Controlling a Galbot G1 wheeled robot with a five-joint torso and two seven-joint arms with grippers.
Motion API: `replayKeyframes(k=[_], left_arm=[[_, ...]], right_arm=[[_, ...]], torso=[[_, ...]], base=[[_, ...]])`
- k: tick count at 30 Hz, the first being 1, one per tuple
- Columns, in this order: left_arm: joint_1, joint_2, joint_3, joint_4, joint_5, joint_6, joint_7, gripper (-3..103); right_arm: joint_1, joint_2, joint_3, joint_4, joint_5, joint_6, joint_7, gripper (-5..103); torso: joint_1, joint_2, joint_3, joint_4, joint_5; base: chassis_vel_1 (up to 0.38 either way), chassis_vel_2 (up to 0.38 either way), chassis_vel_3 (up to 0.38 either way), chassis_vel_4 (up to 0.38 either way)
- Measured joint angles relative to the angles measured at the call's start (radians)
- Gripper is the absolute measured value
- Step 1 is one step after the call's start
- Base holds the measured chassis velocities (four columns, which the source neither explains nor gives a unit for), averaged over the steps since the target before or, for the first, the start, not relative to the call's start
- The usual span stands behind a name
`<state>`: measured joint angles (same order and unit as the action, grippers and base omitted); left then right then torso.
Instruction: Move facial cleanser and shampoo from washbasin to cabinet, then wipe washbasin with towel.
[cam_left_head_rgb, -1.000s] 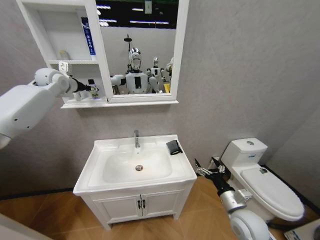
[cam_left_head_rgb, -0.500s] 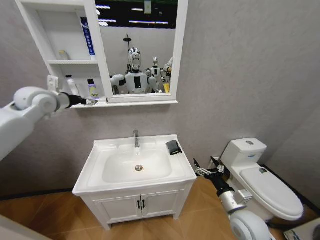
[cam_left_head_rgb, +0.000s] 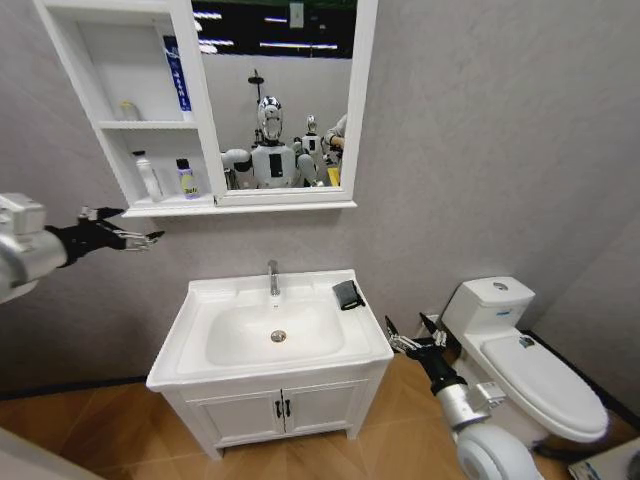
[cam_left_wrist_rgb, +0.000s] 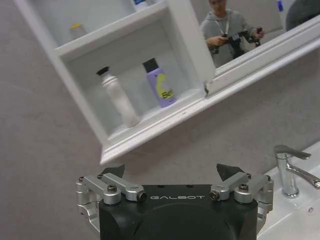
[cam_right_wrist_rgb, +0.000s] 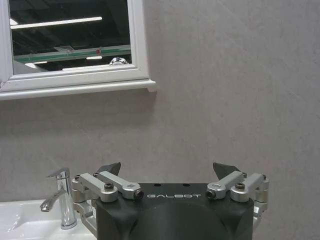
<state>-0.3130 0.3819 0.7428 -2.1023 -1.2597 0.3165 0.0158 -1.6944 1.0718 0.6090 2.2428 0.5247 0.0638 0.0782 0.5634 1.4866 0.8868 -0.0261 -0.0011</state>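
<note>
In the cabinet's (cam_left_head_rgb: 210, 110) lowest open compartment a slim white bottle (cam_left_head_rgb: 147, 175) (cam_left_wrist_rgb: 117, 100) and a purple bottle (cam_left_head_rgb: 187, 180) (cam_left_wrist_rgb: 160, 85) stand side by side, both black-capped. Which is the facial cleanser and which the shampoo I cannot read. My left gripper (cam_left_head_rgb: 135, 238) (cam_left_wrist_rgb: 171, 172) hangs open and empty below and left of that compartment, apart from the bottles. The dark folded towel (cam_left_head_rgb: 348, 294) lies on the washbasin's (cam_left_head_rgb: 190, 335) back right corner. Low beside the vanity, between it and the toilet, my right gripper (cam_left_head_rgb: 410, 335) (cam_right_wrist_rgb: 167, 169) stands open and empty.
A chrome tap (cam_left_head_rgb: 273, 277) (cam_right_wrist_rgb: 61, 200) rises at the back of the bowl. A white toilet (cam_left_head_rgb: 520, 350) stands to the right, close behind the right arm. The mirror panel (cam_left_head_rgb: 275, 90) fills the cabinet's right part. A blue tube (cam_left_head_rgb: 176, 75) leans on an upper shelf.
My left gripper has drawn back out of the cabinet's lowest compartment, down and to the left, leaving the white bottle standing beside the purple one. The right arm has barely moved.
</note>
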Motion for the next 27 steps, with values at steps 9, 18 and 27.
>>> replayKeyframes(k=[9, 18, 27], left_arm=[[-0.393, 0.233, 0.390, -0.054, 0.013, -0.025, -0.021, 100], [-0.681, 0.550, 0.781, -0.092, 0.219, -0.038, -0.039, 100], [-0.877, 0.784, 1.182, -0.027, 0.714, -0.158, 0.013, 100]], right_arm=[[0.000, -0.014, -0.001, -0.005, 0.003, 0.009, -0.010, 100], [-0.011, -0.010, 0.010, -0.009, 0.010, 0.015, -0.012, 100], [-0.016, -0.009, 0.014, -0.024, 0.006, 0.004, 0.002, 100]], torso=[[0.000, 0.000, 0.000, -0.0006, 0.0010], [0.000, 0.000, 0.000, -0.0002, 0.0009], [0.000, 0.000, 0.000, -0.0003, 0.0012]], base=[[0.000, 0.000, 0.000, 0.000], [0.000, 0.000, 0.000, 0.000], [0.000, 0.000, 0.000, 0.000]])
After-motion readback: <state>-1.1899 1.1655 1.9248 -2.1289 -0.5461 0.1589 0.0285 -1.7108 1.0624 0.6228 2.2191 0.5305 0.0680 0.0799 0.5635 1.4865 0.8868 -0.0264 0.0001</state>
